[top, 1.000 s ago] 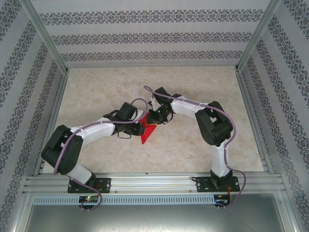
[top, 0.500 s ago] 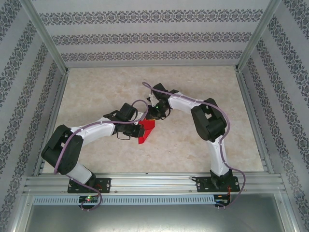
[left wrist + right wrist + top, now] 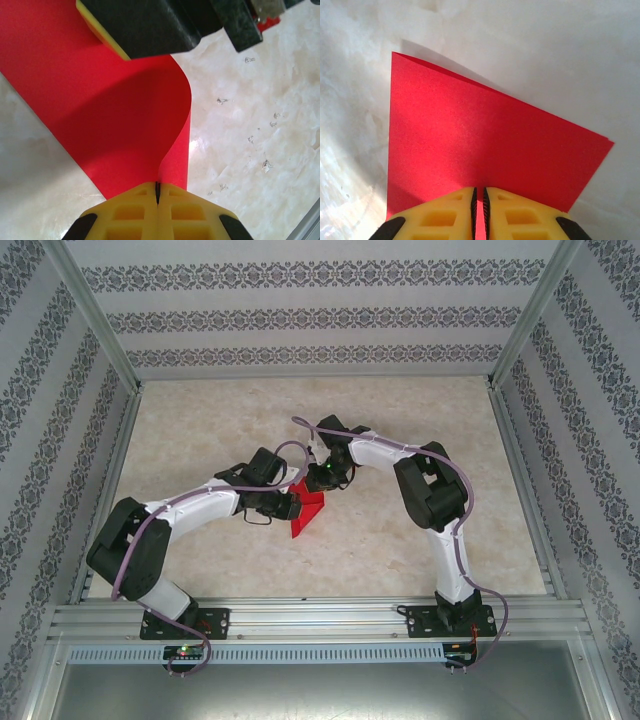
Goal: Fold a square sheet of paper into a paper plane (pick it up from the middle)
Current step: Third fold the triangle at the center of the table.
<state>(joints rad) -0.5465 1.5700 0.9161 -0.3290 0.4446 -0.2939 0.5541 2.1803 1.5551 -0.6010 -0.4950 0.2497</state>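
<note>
The square sheet of paper (image 3: 303,520), bright red and folded over, sits mid-table between both arms. My left gripper (image 3: 291,506) is shut on one edge of it; in the left wrist view the yellow fingertips (image 3: 130,210) pinch the sheet (image 3: 100,125), which bows up in a curve from the marble. My right gripper (image 3: 322,483) is still slightly open at the opposite side, and its black and yellow finger (image 3: 145,25) shows at the top of the left wrist view. From the right wrist, the sheet (image 3: 485,140) runs between the nearly closed pads (image 3: 515,215), with two layers showing at its far edge.
The beige marble table (image 3: 430,410) is boxed in by patterned walls and aluminium posts. A metal rail (image 3: 320,615) runs along the near edge by the arm bases. Small specks dot the table (image 3: 260,150) to the right of the paper.
The right gripper shifted a little down and back over the paper's far side and closed slightly. The red sheet changed shape slightly. The left arm held still.
</note>
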